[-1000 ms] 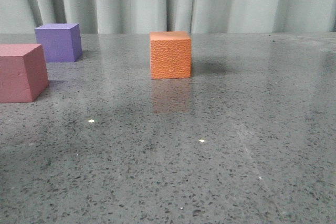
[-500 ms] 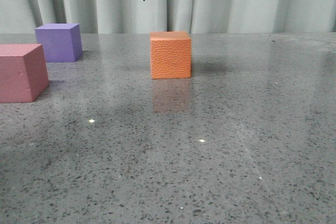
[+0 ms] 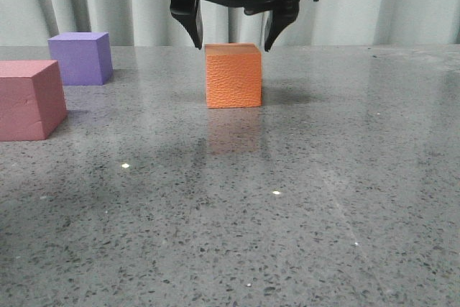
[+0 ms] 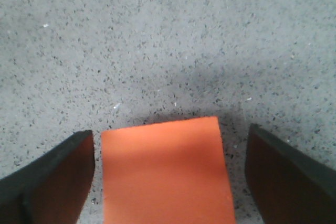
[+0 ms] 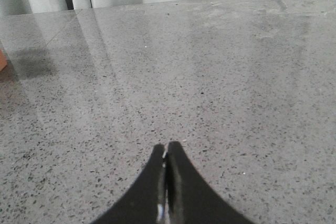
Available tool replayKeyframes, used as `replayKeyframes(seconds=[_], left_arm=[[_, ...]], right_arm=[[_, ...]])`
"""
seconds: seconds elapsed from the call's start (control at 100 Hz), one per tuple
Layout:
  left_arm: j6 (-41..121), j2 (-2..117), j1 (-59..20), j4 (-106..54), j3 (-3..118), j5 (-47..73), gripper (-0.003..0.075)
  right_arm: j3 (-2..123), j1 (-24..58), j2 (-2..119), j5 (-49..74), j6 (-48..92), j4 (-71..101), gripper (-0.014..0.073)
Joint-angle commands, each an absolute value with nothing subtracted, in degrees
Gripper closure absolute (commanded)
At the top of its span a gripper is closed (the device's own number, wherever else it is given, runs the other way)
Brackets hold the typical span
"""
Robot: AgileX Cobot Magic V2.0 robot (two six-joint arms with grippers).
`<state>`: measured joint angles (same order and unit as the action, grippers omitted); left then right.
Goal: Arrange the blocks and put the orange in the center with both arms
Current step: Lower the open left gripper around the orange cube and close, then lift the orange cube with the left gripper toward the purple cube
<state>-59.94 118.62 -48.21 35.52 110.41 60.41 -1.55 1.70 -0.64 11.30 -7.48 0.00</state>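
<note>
I see left gripper (image 3: 233, 39) spread wide, fingertips flanking orange cube's (image 3: 233, 75) top, untouched, near table's (image 3: 302, 199) far edge. Right gripper (image 5: 166, 157) pressed together, holding nothing.

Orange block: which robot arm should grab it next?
The left. Its gripper hangs open right above the orange block, a finger on each side. The right gripper is shut, away over bare table.

I see a pebbled, leather-like matte orange cube (image 3: 233, 77), smooth matte purple cube (image 3: 80, 57), and a polished, speckled grey stone-look table (image 3: 302, 199).
</note>
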Motion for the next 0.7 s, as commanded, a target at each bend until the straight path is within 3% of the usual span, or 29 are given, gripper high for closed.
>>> replayKeyframes(seconds=[0.0,0.2,0.27,0.56,0.61,0.69], left_arm=[[-59.9,116.0,-48.5,36.7,111.6,59.6,0.0165],[-57.3,117.3,-48.5,35.1,111.6,61.1,0.0169],[-57.1,117.3,-48.5,34.9,111.6,60.8,0.0211],[-57.0,117.0,-48.5,35.2,111.6,60.5,0.0693],[-57.0,116.4,-48.5,35.2,111.6,60.4,0.0741],[-56.0,114.7,-48.5,36.3,111.6,58.8,0.0739]], right_arm=[[-0.8,1.3,-1.9,6.5,-7.0,-0.5,0.0661],[-0.8,1.3,-1.9,6.5,-7.0,-0.5,0.0661],[-0.8,1.3,-1.9,6.5,-7.0,-0.5,0.0661],[-0.8,1.3,-1.9,6.5,-7.0,-0.5,0.0661],[-0.8,1.3,-1.9,6.5,-7.0,-0.5,0.0661],[-0.8,1.3,-1.9,6.5,-7.0,-0.5,0.0661]])
